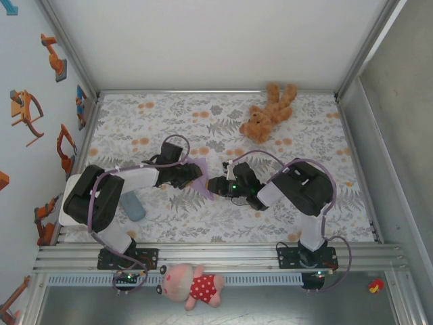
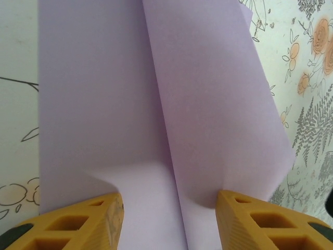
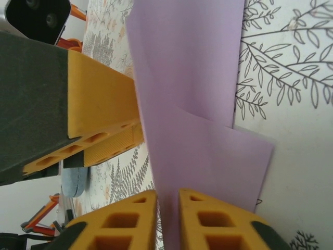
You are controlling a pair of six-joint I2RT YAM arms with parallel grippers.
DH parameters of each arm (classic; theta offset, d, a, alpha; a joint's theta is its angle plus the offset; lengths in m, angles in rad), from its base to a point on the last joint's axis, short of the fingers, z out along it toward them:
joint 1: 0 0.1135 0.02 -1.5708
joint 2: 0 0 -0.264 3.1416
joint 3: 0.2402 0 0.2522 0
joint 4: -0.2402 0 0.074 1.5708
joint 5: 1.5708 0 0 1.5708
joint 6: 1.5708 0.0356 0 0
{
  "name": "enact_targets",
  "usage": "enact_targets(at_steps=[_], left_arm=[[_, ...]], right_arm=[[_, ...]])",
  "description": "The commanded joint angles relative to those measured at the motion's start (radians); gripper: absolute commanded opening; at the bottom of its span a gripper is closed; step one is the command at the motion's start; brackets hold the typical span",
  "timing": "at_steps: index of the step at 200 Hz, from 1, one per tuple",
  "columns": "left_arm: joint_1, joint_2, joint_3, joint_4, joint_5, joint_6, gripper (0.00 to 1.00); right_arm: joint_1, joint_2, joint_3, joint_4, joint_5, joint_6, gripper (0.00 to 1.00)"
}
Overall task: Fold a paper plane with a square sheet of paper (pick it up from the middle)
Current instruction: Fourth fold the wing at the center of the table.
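Grey-blue pad [image 1: 133, 206]: lies on the patterned table [image 1: 304, 135] at the near left, beside the left arm and apart from the work.

Left gripper [image 2: 169, 221]: reaches in low from the left at mid-table. Its fingers [image 2: 88, 224] stand well apart and straddle the near end of the sheet. They pinch nothing. Lilac paper shows in the gap between them.

Square sheet of paper [image 2: 104, 104]: sits at the centre of the table, between the two grippers. It is partly folded. The left wrist view shows the left part lying flat, with a flap from the right lapped over it. The flap's edge runs from far to near along the middle. The flap bows upward and is not pressed down. No dart shape yet, no pointed tip.

Right gripper [image 3: 167, 219]: comes in from the right, nose to nose with the left one. Its fingers [image 3: 208, 221] are close together, and the raised edge of the paper stands in the narrow slot between them. I cannot tell whether the pads are gripping it or merely flank it.

Brown teddy bear [image 1: 266, 116]: far right, well away from the work.

Judgement: an early lengthwise fold is in hand, and most of the task is ahead. The next move probably calls for laying the flap fully over and lining its edge up with the middle. One gripper should pin the flat side while the other presses along the crease. The risk is that the light sheet slides or springs back open.
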Motion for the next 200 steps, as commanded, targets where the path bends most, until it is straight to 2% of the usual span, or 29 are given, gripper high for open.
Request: enact_targets(at_steps=[1,17,41,90,143,200], left_arm=[[-0.006,0.051,-0.010,-0.120,-0.037,-0.008,0.51],[-0.007,0.058,-0.008,-0.123,-0.033,-0.012,0.51],[-0.008,0.055,-0.006,-0.124,-0.037,-0.015,0.50],[-0.007,0.051,-0.009,-0.113,-0.029,-0.020,0.49],[-0.009,0.051,-0.012,-0.103,-0.018,-0.022,0.50],[-0.008,0.049,-0.012,-0.098,-0.007,-0.024,0.50]], right_arm=[[-0.005,-0.064,-0.010,-0.085,0.032,-0.072,0.24],[-0.005,-0.104,0.001,-0.172,0.049,-0.118,0.29],[-0.002,-0.169,0.027,-0.322,0.085,-0.196,0.31],[0.087,-0.251,0.167,-0.730,0.309,-0.398,0.34],[0.156,-0.194,0.293,-0.886,0.443,-0.445,0.34],[0.169,-0.127,0.357,-0.904,0.442,-0.455,0.34]])
